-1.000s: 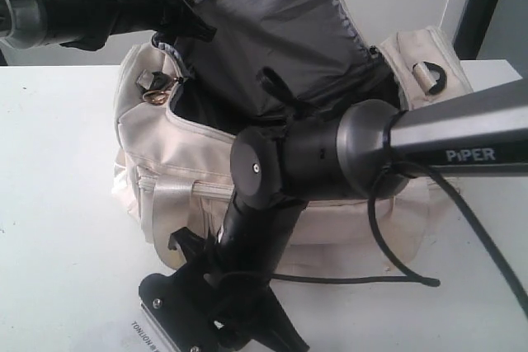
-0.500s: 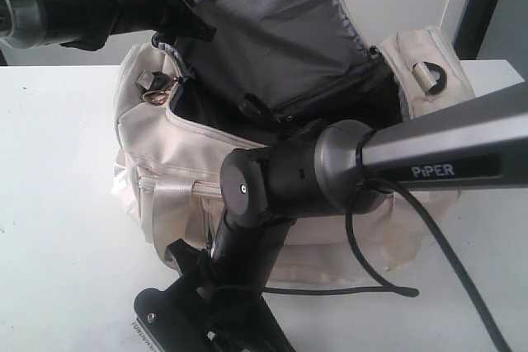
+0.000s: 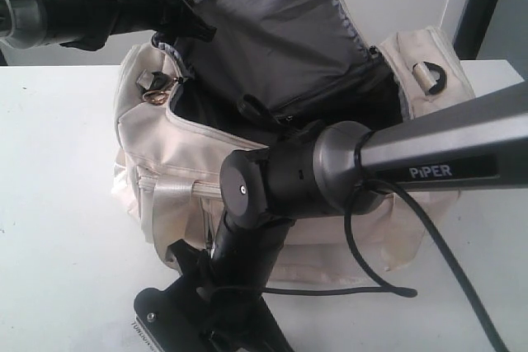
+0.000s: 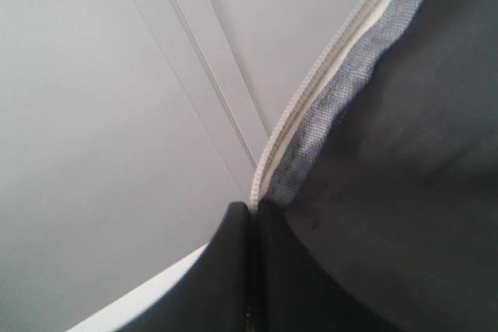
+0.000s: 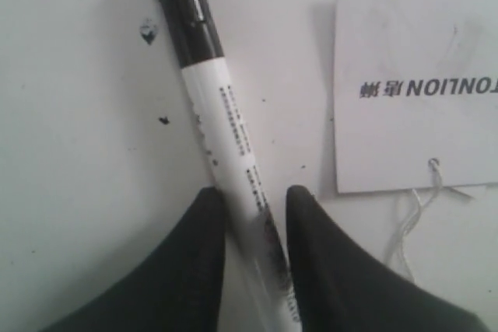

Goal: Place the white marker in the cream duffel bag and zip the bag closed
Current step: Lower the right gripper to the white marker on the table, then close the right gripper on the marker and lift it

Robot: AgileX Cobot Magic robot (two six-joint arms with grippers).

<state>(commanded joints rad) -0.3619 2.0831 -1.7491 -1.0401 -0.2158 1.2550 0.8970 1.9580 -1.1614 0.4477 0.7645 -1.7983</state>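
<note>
White marker (image 5: 226,138) lay flat on the table (image 5: 78,114), in front of the cream bag (image 3: 157,146) and just beside a paper tag (image 5: 412,91). Left gripper (image 4: 253,209) was clenched on the bag's zipper edge, holding the dark-lined flap (image 3: 280,30) upright. Right gripper (image 5: 255,196) straddled the barrel at the end away from the dark cap (image 5: 183,5). It was not clamped: a gap showed at one finger (image 5: 327,254). The marker was judged light, stiff and smooth, and liable to roll or pivot. Recommended hold: a firm pinch across the barrel, nearer mid-length.

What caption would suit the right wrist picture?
Pincer straddling the white marker on the table, paper tag beside it.
</note>
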